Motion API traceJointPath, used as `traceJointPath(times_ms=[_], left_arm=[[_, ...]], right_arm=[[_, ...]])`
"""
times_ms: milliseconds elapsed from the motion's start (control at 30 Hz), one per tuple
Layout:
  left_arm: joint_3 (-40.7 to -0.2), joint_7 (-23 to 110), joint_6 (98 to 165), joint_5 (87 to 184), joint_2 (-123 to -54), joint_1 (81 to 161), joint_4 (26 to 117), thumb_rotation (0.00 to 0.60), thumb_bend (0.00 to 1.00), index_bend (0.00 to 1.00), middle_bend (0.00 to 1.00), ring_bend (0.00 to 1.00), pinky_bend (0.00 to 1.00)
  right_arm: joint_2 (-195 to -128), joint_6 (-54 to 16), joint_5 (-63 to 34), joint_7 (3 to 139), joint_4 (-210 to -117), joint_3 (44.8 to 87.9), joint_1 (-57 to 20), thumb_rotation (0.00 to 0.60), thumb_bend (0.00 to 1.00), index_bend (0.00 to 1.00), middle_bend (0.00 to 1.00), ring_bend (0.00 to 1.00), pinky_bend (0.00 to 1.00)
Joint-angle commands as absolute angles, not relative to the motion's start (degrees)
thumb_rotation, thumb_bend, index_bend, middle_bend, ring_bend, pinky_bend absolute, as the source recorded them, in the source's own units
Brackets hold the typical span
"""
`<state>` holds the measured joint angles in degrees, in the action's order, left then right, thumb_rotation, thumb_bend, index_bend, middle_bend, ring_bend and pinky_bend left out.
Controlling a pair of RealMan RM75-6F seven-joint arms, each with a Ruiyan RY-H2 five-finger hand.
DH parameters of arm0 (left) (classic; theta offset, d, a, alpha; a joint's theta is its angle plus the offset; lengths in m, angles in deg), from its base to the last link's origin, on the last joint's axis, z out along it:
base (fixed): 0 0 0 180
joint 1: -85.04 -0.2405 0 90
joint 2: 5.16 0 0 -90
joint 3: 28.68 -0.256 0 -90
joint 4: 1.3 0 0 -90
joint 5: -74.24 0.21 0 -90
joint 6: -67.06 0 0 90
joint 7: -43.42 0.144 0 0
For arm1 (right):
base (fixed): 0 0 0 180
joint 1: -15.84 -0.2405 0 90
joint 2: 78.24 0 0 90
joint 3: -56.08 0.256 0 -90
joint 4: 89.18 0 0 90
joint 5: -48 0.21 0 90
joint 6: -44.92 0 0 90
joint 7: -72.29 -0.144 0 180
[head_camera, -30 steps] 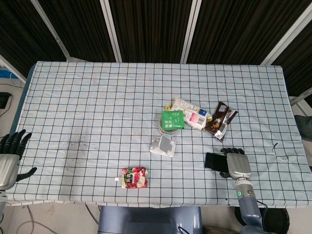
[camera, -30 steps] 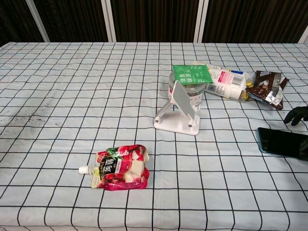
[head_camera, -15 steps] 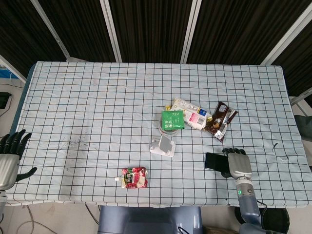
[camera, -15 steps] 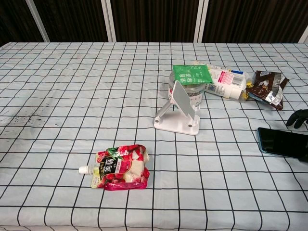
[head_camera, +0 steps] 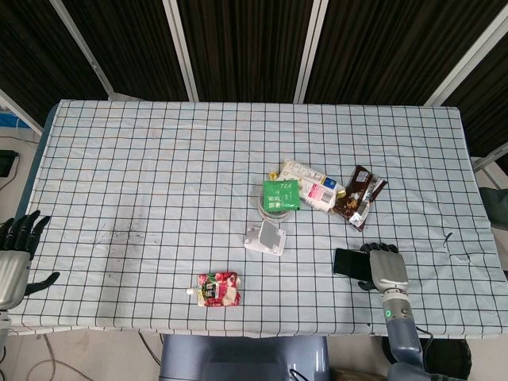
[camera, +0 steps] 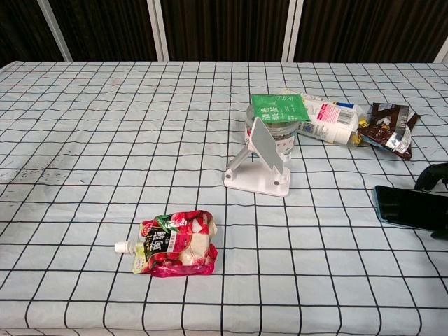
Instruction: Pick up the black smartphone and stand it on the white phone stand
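Note:
The black smartphone (head_camera: 347,262) (camera: 406,208) lies flat on the checked cloth near the front right. My right hand (head_camera: 383,268) (camera: 434,176) lies over its right end. Its dark fingers sit at the phone's far edge and the thumb shows by the near edge. Whether it grips the phone cannot be told, as the chest view cuts most of the hand off. The white phone stand (head_camera: 265,237) (camera: 260,162) stands empty near the table's middle, left of the phone. My left hand (head_camera: 14,258) hangs off the table's left front corner, fingers spread and holding nothing.
Behind the stand are a glass jar under a green tea packet (head_camera: 280,194) (camera: 278,110), a white pouch (head_camera: 311,185) and a brown snack wrapper (head_camera: 358,196) (camera: 386,123). A red drink pouch (head_camera: 217,290) (camera: 174,243) lies at the front, left of the stand.
My right hand has shifted slightly over the phone; its fingers sank toward the far edge and the thumb came into sight at the near edge. The phone has not moved.

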<state>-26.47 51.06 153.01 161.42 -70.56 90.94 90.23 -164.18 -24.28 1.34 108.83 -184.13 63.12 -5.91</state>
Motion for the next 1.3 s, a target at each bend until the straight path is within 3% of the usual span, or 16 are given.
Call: traceJointPath(times_ms=[33,533,667,867,1300], left_arm=[[-26.4,51.1,153.0,161.3,-70.6,90.9,90.3,0.6,0.0,0.0,0.0,0.0,0.0],[-26.4,51.0,152.9,161.0,-70.5,90.9,90.6,0.6,0.0,0.0,0.0,0.0,0.0],[-26.4,50.9,152.8,160.9,-70.5,90.9,90.6,0.6,0.0,0.0,0.0,0.0,0.0],[-26.3,50.6,152.6,160.7,-70.3,90.9,90.8,0.6,0.0,0.0,0.0,0.0,0.0],[-26.3,50.2,152.5,160.5,-70.2,91.0,90.9,0.6,0.0,0.0,0.0,0.0,0.0]], right_arm=[[-164.3,-24.3,1.5,108.6,-184.0,63.1,-5.9,0.6,0.24,0.34,0.3,0.2,0.15],[-165.0,-24.4,1.2,108.0,-183.1,62.4,-6.3,0.6,0.24,0.35,0.31,0.2,0.15],[-165.2,-24.2,1.7,108.0,-182.8,62.3,-6.5,0.6,0.31,0.36,0.32,0.2,0.15],[-165.3,-23.7,2.5,108.5,-182.6,62.0,-6.7,0.6,0.42,0.44,0.4,0.21,0.15],[-164.8,-23.6,3.2,108.8,-184.0,61.7,-7.2,0.6,0.57,0.66,0.6,0.35,0.18]])
